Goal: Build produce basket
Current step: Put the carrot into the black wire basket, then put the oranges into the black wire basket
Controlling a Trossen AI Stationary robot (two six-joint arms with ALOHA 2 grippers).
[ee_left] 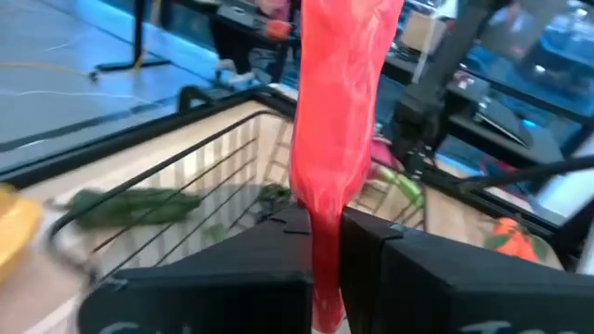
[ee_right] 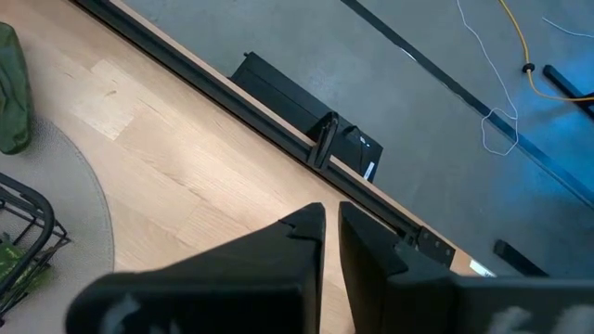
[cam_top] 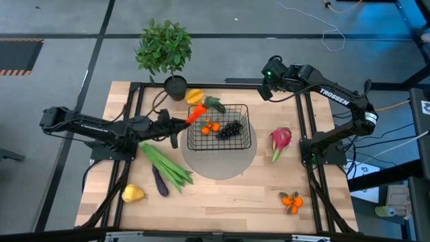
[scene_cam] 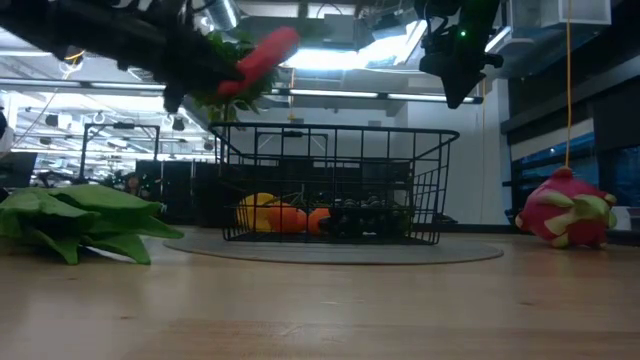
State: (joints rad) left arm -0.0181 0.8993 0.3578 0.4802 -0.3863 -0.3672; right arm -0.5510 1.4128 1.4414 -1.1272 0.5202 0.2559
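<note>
The carrot (cam_top: 194,113) is held clamped in the closed left gripper (cam_top: 180,123), above the left rim of the basket (cam_top: 243,141) at mid-table. The right gripper (cam_top: 265,92), fingers nearly together and empty, hangs over the table's far edge.

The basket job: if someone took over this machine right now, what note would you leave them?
Left gripper: shut on the carrot, held above the basket's left rim.
Right gripper: shut, empty, raised past the table's far edge.
Done: oranges and grapes are in the basket.
Left: drop the carrot in; then the green stalks, eggplant, pear, dragon fruit and the loose oranges.
</note>
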